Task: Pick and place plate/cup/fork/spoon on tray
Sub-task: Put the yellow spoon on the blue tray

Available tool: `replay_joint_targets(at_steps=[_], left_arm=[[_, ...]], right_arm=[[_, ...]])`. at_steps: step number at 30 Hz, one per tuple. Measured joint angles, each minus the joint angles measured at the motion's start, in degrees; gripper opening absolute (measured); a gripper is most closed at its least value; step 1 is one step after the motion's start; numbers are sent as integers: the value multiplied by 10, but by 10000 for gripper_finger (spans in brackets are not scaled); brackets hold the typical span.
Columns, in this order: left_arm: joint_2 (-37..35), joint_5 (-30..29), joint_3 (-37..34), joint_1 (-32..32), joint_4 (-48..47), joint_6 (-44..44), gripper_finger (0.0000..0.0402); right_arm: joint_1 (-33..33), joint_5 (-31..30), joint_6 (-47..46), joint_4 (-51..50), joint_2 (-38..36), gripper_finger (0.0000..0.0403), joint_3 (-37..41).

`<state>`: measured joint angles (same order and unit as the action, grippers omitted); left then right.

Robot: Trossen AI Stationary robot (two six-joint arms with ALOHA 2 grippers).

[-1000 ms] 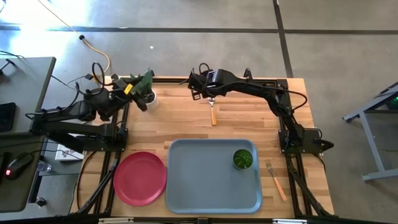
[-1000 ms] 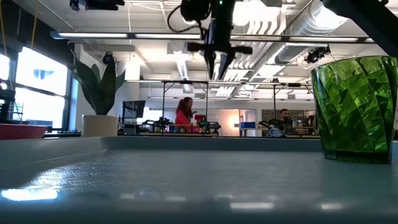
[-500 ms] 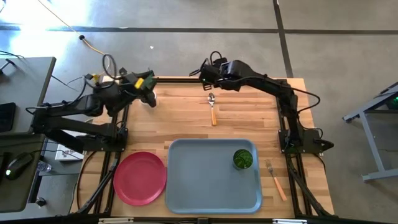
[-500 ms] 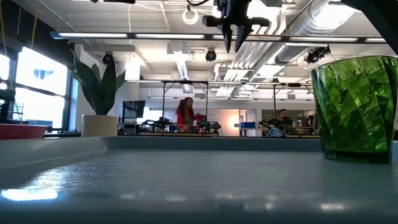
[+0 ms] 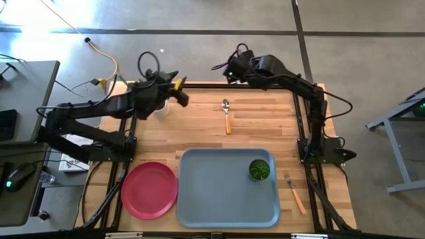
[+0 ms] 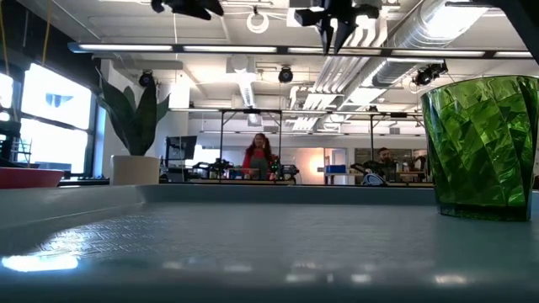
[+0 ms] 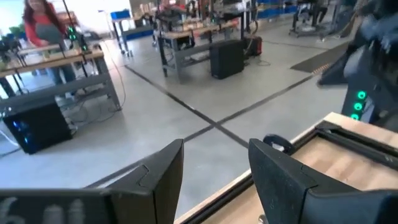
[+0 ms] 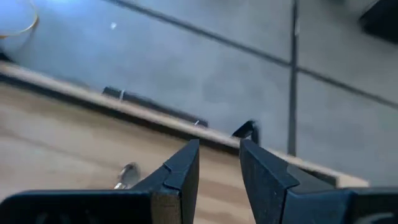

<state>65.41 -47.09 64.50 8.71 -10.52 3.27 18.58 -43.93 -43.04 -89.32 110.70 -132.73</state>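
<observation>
The orange-handled spoon (image 5: 227, 114) lies flat on the wooden table near the far edge, its bowl also in the right wrist view (image 8: 127, 175). The green cup (image 5: 259, 169) stands upright on the blue-grey tray (image 5: 212, 199), at the tray's right side. The pinkish-red plate (image 5: 149, 189) lies on the table left of the tray. The fork (image 5: 295, 191) lies on the table right of it. My right gripper (image 5: 229, 70) hangs open high over the far edge, beyond the spoon. My left gripper (image 5: 179, 98) is open at the far left, raised and holding nothing.
A white pot with a plant (image 6: 135, 143) stands at the far left corner, partly under my left arm (image 5: 99, 109). A black frame rail (image 5: 199, 85) runs along the table's far edge. People and workbenches show in the room beyond.
My right gripper has risen from just above the spoon's bowl and drawn back toward the far edge and to the right. The spoon lies where it was. My left gripper has swung toward the table's right along the far edge, past the plant pot.
</observation>
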Motion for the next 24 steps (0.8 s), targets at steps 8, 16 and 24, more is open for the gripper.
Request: replay_joint_targets(at_steps=[8,16,24], left_arm=[[85,42,47,43,-12,74,172],[169,86,77,72,-19,158,172],[256,109,129,81,-52,211,172]], right_arm=[[27,-48,48,-5,-41,108,0],[61,-50,118,-7,-69,108,0],[89,-23,166,-7,-71,108,0]])
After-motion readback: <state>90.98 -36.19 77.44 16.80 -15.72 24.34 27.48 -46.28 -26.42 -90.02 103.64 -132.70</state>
